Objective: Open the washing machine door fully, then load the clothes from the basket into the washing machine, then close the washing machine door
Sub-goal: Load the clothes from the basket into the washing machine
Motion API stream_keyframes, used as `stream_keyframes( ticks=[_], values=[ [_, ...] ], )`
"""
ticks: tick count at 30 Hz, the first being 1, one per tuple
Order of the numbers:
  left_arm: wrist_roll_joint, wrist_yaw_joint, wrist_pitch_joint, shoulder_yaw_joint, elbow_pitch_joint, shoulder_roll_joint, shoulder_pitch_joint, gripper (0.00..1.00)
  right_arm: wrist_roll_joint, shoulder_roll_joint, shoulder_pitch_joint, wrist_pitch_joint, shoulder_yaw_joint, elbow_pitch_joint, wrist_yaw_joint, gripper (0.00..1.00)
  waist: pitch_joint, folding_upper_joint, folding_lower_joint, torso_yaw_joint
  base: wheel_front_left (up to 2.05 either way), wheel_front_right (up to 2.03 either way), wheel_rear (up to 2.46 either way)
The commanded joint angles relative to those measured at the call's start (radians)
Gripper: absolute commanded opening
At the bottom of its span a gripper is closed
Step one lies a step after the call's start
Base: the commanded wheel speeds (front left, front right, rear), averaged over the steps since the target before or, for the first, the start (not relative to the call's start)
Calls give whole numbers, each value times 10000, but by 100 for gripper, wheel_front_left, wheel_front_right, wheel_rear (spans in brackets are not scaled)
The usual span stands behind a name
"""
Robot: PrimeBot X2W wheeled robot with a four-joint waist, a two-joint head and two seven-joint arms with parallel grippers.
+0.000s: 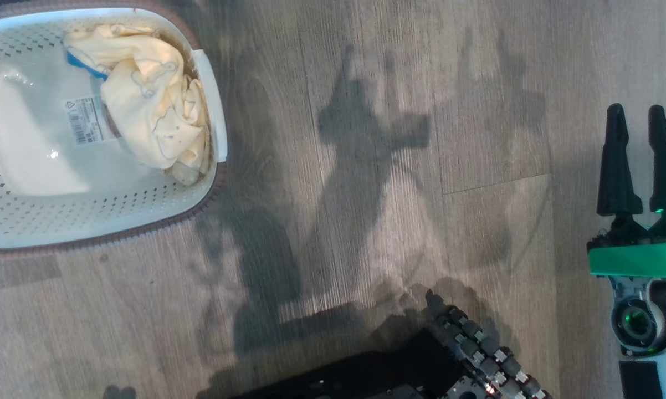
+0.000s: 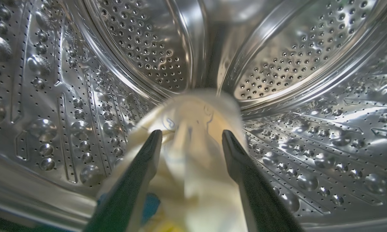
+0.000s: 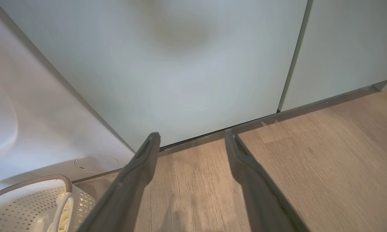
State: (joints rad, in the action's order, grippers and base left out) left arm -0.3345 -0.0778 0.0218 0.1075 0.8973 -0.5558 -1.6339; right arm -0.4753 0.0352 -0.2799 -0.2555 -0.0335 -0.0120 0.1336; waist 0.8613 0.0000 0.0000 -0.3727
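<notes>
My left gripper [image 2: 190, 135] is inside the washing machine's steel drum [image 2: 68, 96], and its fingers stand wide apart. A pale yellow garment [image 2: 196, 167], blurred, hangs loose between and beyond the fingers. More of the clothes [image 1: 150, 105], pale yellow with blue trim, lie at the right end of the cream basket [image 1: 89, 216] on the floor. My right gripper [image 1: 640, 122] is open and holds nothing, over bare floor to the right of the basket. The right wrist view shows the washing machine's white front [image 3: 35, 129] and the basket's corner [image 3: 19, 206]. The washing machine door is out of view.
Pale mint-green cabinet panels [image 3: 196, 64] stand to the right of the machine. Wooden floor [image 1: 366, 166] stretches between the basket and my right arm. My own dark base with its roller wheels [image 1: 477, 354] sits at the bottom of the head view.
</notes>
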Motion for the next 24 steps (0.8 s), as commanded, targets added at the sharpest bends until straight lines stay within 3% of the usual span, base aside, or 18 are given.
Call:
stream_keyframes(
  ticks=[1, 13, 24],
  values=[
    [-27, -35, -25, -4, -272, -369, -326, 100, -49, 150, 185, -62, -100, 210, -29, 100, -2, 0, 0, 8, 0, 0, 0],
    [-291, -72, -434, 99, 171, -29, 41, 100, -39, 150, 70, -62, 94, 199, -29, 100, -86, 0, 0, 309, 0, 0, 0],
    [-668, 106, -1163, -17, -723, 307, 1747, 100, 242, 150, 137, -63, 456, 305, -29, 100, -634, 0, 0, 798, 0, 0, 0]
  ],
)
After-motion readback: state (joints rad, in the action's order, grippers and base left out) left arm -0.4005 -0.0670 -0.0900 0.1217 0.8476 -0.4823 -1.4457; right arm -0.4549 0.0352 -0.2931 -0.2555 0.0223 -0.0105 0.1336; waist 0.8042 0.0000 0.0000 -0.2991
